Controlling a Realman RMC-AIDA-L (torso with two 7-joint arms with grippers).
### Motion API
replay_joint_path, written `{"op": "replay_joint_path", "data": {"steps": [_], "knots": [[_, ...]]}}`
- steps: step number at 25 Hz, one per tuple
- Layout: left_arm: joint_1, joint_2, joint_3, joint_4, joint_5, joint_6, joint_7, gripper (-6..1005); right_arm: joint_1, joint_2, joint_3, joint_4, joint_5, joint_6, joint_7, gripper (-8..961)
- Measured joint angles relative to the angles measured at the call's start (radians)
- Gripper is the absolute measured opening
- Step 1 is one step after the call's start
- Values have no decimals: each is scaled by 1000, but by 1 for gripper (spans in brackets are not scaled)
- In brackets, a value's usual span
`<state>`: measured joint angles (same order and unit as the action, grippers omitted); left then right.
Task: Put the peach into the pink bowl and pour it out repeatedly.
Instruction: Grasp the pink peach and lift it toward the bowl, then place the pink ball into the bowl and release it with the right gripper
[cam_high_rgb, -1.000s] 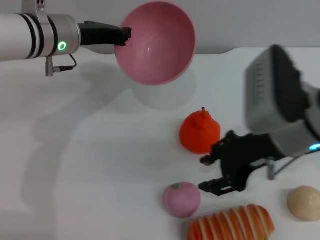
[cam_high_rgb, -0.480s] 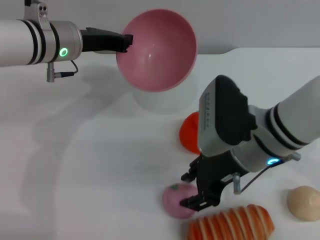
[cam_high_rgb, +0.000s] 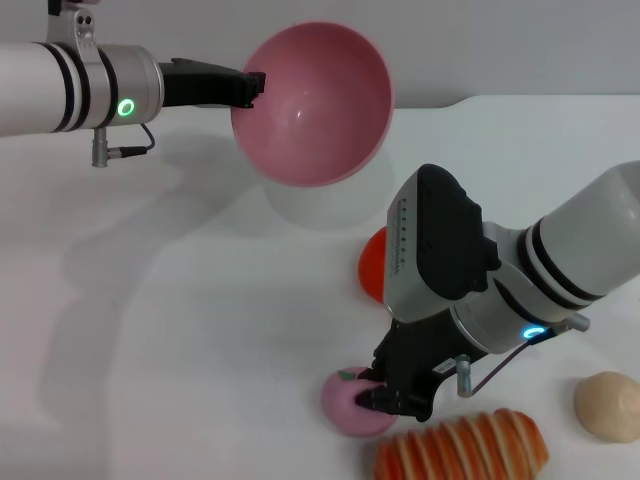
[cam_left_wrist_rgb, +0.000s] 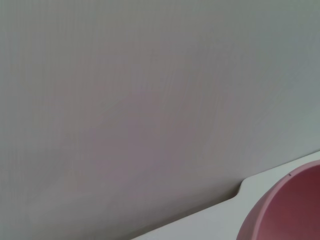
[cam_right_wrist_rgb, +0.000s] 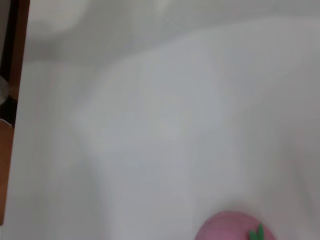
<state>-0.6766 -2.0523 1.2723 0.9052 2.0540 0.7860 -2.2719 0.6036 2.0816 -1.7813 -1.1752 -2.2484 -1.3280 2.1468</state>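
The right gripper (cam_high_rgb: 388, 385) sits low over the white table (cam_high_rgb: 200, 330), its black fingers (cam_high_rgb: 400, 402) right at the peach (cam_high_rgb: 350, 402), which rests on the tabletop. The fingertips reach the peach's near side and overlap it from above; whether they are touching or clamped on the fruit cannot be told, as the gripper body hides the contact. The peach's pale pink top and small green leaf mark show just past the fingers, and the right wrist camera catches the same fruit (cam_right_wrist_rgb: 235, 227) at the edge of its view, against bare white table.

Measured from the peach: the orange-red fruit (cam_high_rgb: 374, 262) stands behind it, largely hidden by the right arm; a striped bread loaf (cam_high_rgb: 465, 450) lies just beside it on the robot's right; a beige ball (cam_high_rgb: 608, 405) rests farther to that side, well apart.

The pink bowl (cam_high_rgb: 312, 103) is held in the air far behind the peach and to the robot's left, tilted so its empty inside faces forward. The left gripper (cam_high_rgb: 252, 83) is closed on the bowl's rim, its arm stretched level. The left wrist camera shows only a curve of the bowl (cam_left_wrist_rgb: 285, 207).
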Motion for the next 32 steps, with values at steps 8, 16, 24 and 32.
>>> {"op": "replay_joint_path", "data": {"steps": [8, 16, 24, 32], "knots": [[5, 0, 0, 1, 1, 6, 0, 45, -31, -6, 14, -95, -2, -10, 20, 74], [14, 2, 2, -3, 2, 14, 0, 46, -148, -5, 227, -510, -4, -91, 23, 36], [16, 1, 44, -5, 2, 18, -10, 46, -158, -2, 356, -729, 92, -58, 16, 40], [14, 7, 42, 10, 123, 122, -107, 46, -131, -6, 306, -551, 93, 142, -26, 43]]}}
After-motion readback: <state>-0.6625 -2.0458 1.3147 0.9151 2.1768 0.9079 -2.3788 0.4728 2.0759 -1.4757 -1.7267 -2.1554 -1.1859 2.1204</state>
